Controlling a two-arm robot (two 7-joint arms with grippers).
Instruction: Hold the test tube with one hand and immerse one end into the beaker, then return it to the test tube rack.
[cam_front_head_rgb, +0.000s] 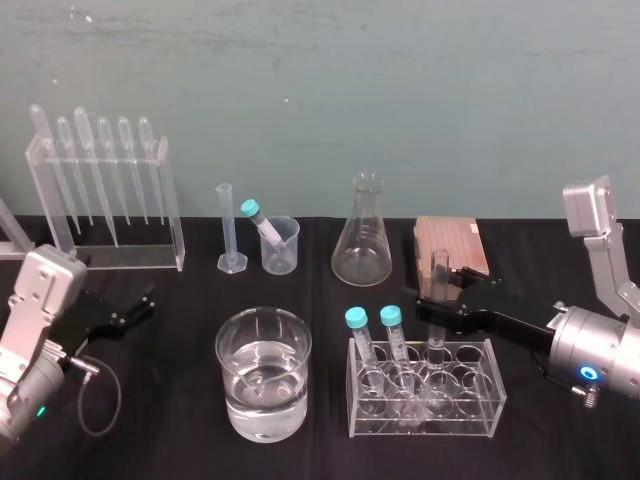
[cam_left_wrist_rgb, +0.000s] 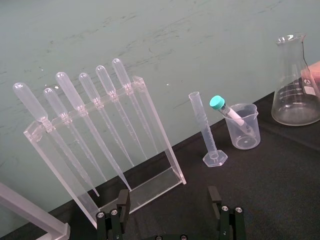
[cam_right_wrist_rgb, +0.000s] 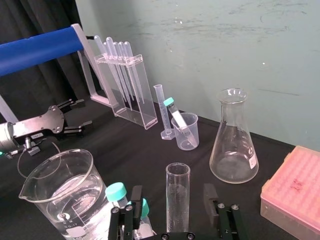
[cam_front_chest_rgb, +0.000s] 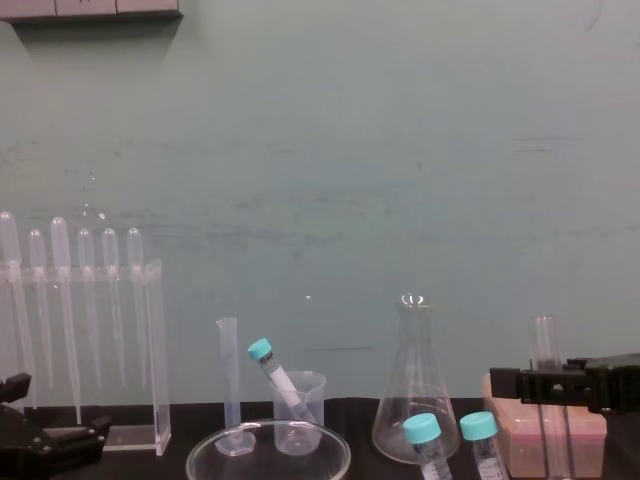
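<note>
Black surface (cam_front_head_rgb: 170, 430), teal wall behind. Right claw (cam_right_wrist_rgb: 173, 192) straddles the test tube (cam_right_wrist_rgb: 177, 197), jaws apart with gaps either side, lined up for a grip above the rack (cam_front_head_rgb: 480, 400) that keeps it upright. Beaker (cam_front_head_rgb: 230, 345) stands just left of the rack. Left claw (cam_front_head_rgb: 148, 303) is parked far left, jaws apart.

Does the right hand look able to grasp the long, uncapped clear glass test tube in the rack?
Likely yes: the right hand is open, straddling the long clear glass test tube upright in the clear plastic rack; nothing blocks it.
</note>
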